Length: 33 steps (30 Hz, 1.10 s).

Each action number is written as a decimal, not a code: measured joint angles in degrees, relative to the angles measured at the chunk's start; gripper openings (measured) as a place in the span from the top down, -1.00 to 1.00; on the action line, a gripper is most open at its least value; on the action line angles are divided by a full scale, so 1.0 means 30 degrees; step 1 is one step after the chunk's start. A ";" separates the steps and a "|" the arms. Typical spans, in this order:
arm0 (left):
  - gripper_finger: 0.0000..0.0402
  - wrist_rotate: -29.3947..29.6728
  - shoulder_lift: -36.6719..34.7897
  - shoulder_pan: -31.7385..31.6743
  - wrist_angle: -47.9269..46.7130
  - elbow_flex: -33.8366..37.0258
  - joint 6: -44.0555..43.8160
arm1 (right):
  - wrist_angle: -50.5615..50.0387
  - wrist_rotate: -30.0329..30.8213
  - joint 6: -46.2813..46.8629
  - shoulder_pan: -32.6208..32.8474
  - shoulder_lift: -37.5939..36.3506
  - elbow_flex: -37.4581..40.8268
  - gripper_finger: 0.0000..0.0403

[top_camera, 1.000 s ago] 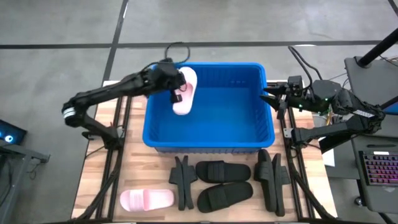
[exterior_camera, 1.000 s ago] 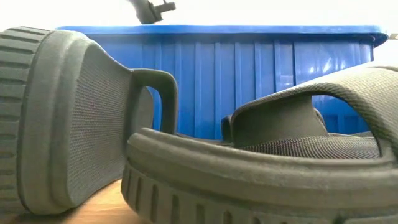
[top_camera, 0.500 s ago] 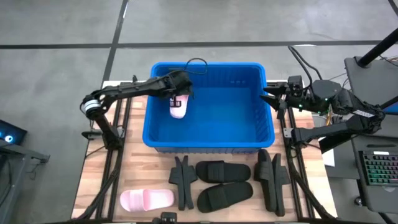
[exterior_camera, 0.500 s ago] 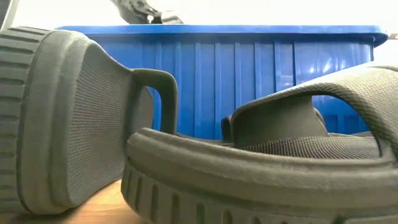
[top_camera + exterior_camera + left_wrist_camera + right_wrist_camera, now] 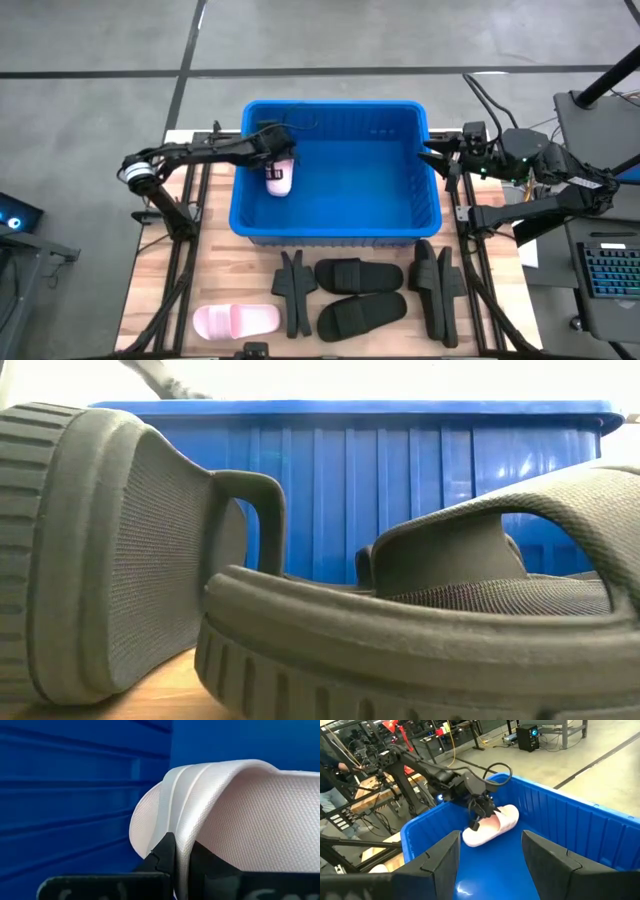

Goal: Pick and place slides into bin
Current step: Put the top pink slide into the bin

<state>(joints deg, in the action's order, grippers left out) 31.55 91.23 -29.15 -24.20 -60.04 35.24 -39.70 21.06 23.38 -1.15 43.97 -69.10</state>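
The blue bin (image 5: 335,232) stands at mid-table. My left gripper (image 5: 274,165) reaches down inside it near its left wall and is shut on a pale pink slide (image 5: 279,180), which also shows in the right wrist view (image 5: 492,825). My right gripper (image 5: 432,160) waits open and empty at the bin's right rim; its fingers stand wide apart in its own view (image 5: 490,870). A second pink slide (image 5: 235,321) lies flat on the table's near left. Several black slides (image 5: 358,275) lie or stand on edge near the front, close in the low view (image 5: 420,640). My left gripper pinches the ribbed edge of the pink slide's strap (image 5: 182,845) between its two fingers (image 5: 165,854). The fingers slant down from the table's left side. The slide hangs tilted below them inside the bin. Whether its lower end (image 5: 470,839) touches the bin floor, I cannot tell.
The bin's ribbed left wall (image 5: 75,795) is close beside the held slide. The rest of the bin floor (image 5: 360,190) is bare. Two black slides stand on edge at the near left (image 5: 293,292) and near right (image 5: 435,290). A person shows in the room behind (image 5: 330,755).
My left gripper has gone down from above the bin's far left rim into the bin, a little toward its left wall, carrying the pink slide. The slide has sunk from rim height to deep inside the bin. The gripper has stayed shut on it.
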 joint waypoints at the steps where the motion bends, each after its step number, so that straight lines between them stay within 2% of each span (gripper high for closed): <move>1: 1.00 0.0007 -0.0019 -0.0004 0.0546 0.0315 0.0028 | 0.0003 0.0000 0.0003 0.0000 0.0000 0.0000 -0.01; 11: 1.00 -0.0067 -0.0034 -0.0151 0.3565 0.2213 0.0981 | 0.0007 0.0000 0.0006 0.0000 0.0000 0.0000 -0.01; 20: 0.97 -0.0263 -0.0034 -0.0723 0.3799 0.2654 0.1044 | 0.0022 0.0000 0.0064 0.0000 0.0000 0.0000 -0.01; 25: 0.66 -0.1412 -0.0357 -0.0772 0.3726 0.2592 0.1070 | 0.0023 0.0000 0.0064 0.0000 0.0000 0.0000 -0.01; 33: -0.17 -0.1745 -0.0585 -0.0801 0.2745 0.1861 0.0906 | 0.0026 0.0000 0.0049 0.0000 0.0000 0.0000 -0.01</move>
<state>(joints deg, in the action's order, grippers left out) 26.32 89.48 -31.55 -15.96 -54.45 37.96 -39.63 21.06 23.53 -1.15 43.97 -69.10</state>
